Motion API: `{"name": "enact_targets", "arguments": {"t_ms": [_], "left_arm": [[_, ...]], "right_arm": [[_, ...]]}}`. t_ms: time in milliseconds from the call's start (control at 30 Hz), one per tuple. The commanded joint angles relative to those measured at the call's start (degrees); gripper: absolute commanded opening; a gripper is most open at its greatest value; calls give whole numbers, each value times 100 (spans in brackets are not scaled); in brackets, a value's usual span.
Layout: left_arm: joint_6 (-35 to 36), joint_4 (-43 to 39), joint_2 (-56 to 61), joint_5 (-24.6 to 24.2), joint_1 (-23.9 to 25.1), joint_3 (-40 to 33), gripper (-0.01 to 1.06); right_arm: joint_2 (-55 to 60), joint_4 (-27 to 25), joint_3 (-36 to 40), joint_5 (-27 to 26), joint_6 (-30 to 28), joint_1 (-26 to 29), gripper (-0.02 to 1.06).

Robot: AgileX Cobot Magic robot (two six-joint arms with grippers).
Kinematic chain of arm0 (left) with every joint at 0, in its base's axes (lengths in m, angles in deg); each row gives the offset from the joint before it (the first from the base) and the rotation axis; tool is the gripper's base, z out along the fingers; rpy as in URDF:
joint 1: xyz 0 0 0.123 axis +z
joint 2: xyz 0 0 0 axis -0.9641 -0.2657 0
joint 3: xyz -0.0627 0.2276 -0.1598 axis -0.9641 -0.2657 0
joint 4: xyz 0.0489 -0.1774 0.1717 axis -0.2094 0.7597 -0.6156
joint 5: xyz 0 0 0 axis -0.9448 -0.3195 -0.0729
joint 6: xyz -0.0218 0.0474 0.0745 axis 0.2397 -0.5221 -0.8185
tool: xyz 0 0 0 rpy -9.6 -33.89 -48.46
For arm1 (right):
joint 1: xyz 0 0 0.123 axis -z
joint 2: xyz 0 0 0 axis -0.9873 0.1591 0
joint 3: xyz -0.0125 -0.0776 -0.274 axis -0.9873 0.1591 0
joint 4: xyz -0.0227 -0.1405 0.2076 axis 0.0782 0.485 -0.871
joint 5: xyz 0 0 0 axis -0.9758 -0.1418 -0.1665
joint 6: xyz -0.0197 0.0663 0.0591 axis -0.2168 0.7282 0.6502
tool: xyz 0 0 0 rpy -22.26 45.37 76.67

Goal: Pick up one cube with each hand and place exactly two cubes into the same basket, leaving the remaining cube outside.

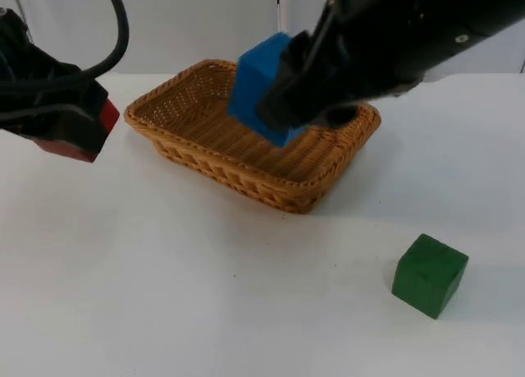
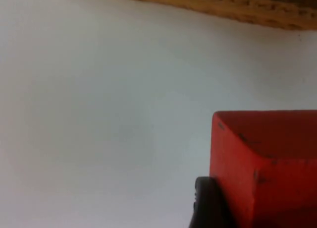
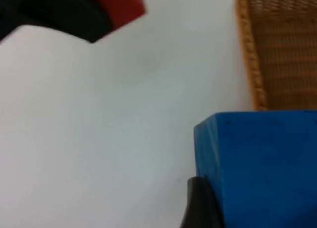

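top view showed the right gripper (image 1: 275,106) clamped on the blue foam cube (image 1: 261,86), held above the woven wicker basket (image 1: 205,168) at upper centre; at the left edge the left gripper (image 1: 78,131) gripped the red cube (image 1: 82,135) off the white table (image 1: 164,287). the green cube (image 1: 429,274) sat lower right. the placing step seemed in hand; next, lower and release blue, then bring red over the rim.

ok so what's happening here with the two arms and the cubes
Each arm has picked up a cube. The right gripper holds the blue cube above the wicker basket, not yet released. The left gripper holds the red cube over the table, just outside the basket's left end. The green cube sits alone on the table, nearer the camera.
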Motion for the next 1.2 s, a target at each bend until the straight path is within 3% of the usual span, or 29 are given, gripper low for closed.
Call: {"name": "enact_targets", "arguments": {"t_ms": [0, 167, 333, 767, 933, 1167], "left_arm": [[29, 165, -61, 285, -43, 53, 0], [-331, 647, -625, 256, -43, 648, 0], [-642, 936, -1156, 256, -43, 1230, 0], [-1101, 1088, -2507, 271, -43, 2580, 0], [-1345, 1097, -2934, 387, -43, 2918, 0], [-1462, 1110, -3560, 612, -43, 3407, 0]], "right_arm": [[-80, -46, -24, -143, 113, 230, 0], [-11, -33, -79, -217, 151, 862, 0], [399, 2, -470, -62, 99, 1092, 0], [2375, 69, -2303, 370, -137, 1092, 0], [2885, 511, -2750, 361, -137, 1092, 0], [3409, 527, -3187, 206, -111, 1205, 0]]}}
